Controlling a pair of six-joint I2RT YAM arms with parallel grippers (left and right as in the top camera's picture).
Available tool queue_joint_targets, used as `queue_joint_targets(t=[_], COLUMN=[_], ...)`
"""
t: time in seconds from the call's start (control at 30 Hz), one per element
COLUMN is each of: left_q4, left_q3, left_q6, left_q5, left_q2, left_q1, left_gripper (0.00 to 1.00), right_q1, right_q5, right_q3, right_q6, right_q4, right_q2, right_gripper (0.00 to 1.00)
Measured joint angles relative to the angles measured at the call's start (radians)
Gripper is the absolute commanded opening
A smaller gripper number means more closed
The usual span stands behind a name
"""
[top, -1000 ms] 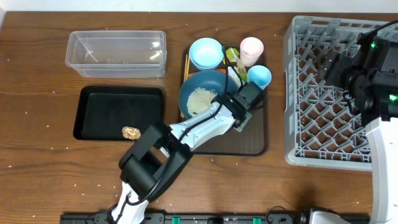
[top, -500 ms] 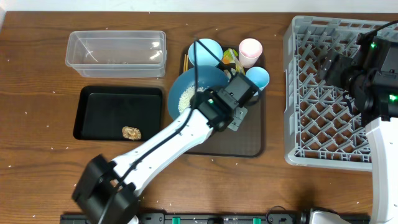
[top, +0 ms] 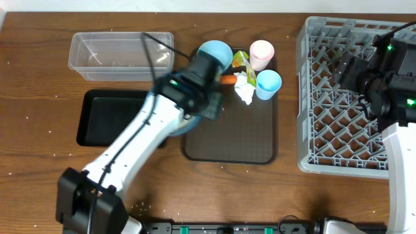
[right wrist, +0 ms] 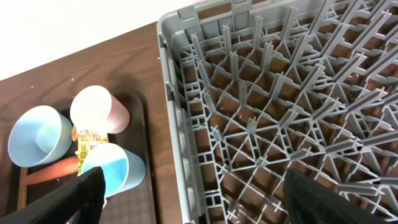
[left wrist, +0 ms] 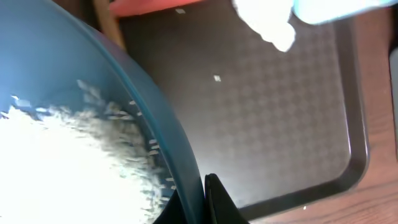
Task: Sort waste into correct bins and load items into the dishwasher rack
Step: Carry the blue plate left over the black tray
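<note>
Clamped on the rim of the large blue dish [left wrist: 149, 124] of white rice [left wrist: 50, 162] at the left edge of the dark brown serving tray [left wrist: 280, 124], the left gripper [left wrist: 200, 200] should keep it level, while the right gripper [right wrist: 199, 196] hangs open over the grey plastic rack [right wrist: 261, 93].

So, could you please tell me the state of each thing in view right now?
left fingers, shut on blue dish rim
right fingers, open, empty, over rack
blue dish, holds rice
rack, no items visible
pink cup, upright, empty
light-blue cup, upright, empty
small bowl, upright
clear tub, lidless
tissue, crumpled
</note>
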Motion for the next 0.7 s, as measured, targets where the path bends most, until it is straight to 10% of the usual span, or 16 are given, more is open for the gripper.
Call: queue_joint_targets(t=[0.7], left_q4=[-0.036], left_q3=[0.000], left_q6=[0.095], left_q5=[0.601], left_q2=[0.000], left_q1=[0.444], left_gripper=[0.06], right_q1=[0.000], right_q5=[0.000], right_q3=[0.000], right_q6=[0.000], right_q4=[0.000], right_q2=[0.000], right_gripper=[0.85])
